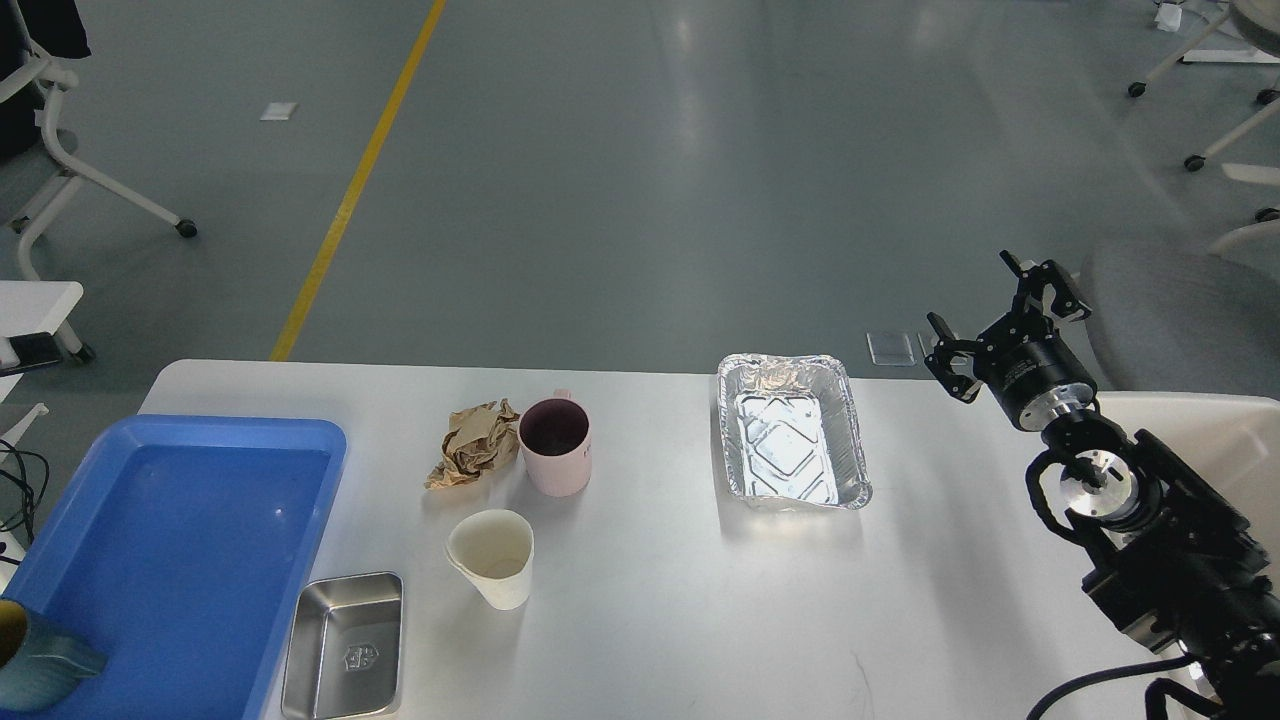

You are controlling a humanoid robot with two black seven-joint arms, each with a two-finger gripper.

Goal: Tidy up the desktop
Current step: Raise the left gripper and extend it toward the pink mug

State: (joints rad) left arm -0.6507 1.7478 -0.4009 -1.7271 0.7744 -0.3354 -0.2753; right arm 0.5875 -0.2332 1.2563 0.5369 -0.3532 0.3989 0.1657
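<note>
The white desktop fills the lower part of the head view. On it lie a crumpled brown paper, a pink mug, a white paper cup, a small steel tray and a foil tray. My right gripper is open and empty, raised over the desktop's far right edge, well right of the foil tray. My left gripper is out of view.
A blue plastic tray stands at the left front with a teal cup in its near corner. An off-white bin sits at the right behind my arm. Chairs stand on the floor beyond.
</note>
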